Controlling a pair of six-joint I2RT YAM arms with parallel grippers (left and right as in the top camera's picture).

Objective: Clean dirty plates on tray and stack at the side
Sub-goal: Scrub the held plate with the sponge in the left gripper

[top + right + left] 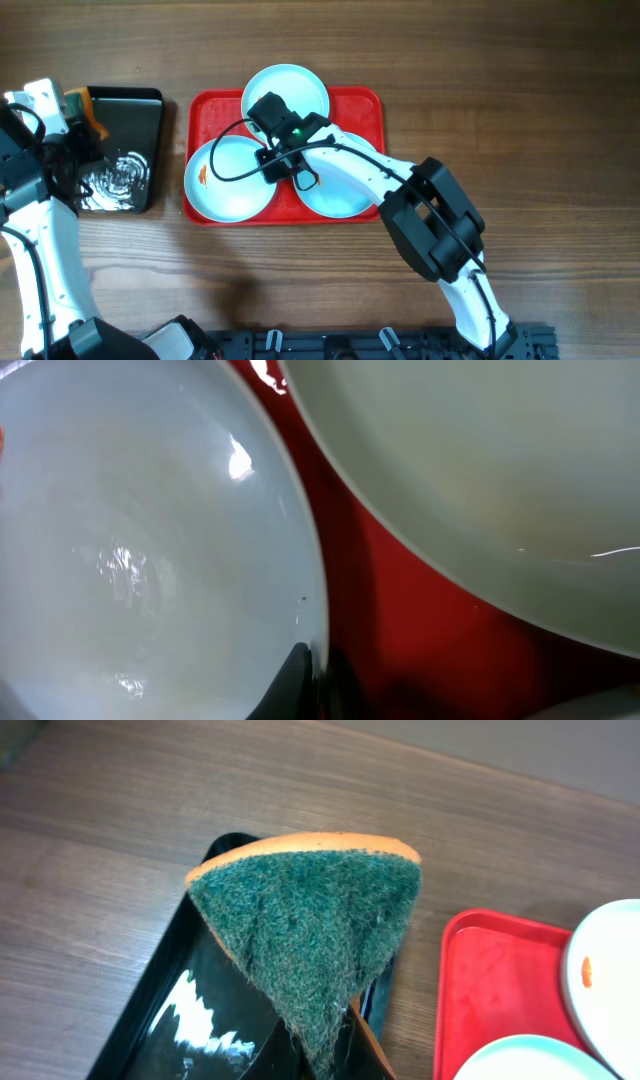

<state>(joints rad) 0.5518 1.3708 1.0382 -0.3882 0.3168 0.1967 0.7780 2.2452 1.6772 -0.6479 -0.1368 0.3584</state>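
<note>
We begin at the right gripper (289, 170), set low over the red tray (365, 100) at the spot where three plates nearly meet. In the wrist view one dark fingertip (295, 678) sits right at the rim of the left plate (230, 185), with bare red tray floor just beside it. We cannot tell whether the jaws are parted or pinching that rim.

Moving outward, the left plate carries a small orange smear (203, 175) near its far left edge and hangs slightly past the tray's rim. The top plate (290, 80) pokes over the tray's back rim. The right plate (340, 200) lies partly under the right arm.

Well apart on the left, the left gripper (85, 115) is clamped on a sponge (310, 920), orange-backed with its green scouring face towards the camera. It hangs above a black tray (125, 95) with a wet sheen, on the wooden table (500, 60).

We judge the plates to be rigid, glossy and probably slick, likely to skate on the plastic tray when scrubbed. They are shallow, so the raised rim is the only real hold. A pinch across the rim, best where a plate overhangs the tray, should steady it.
</note>
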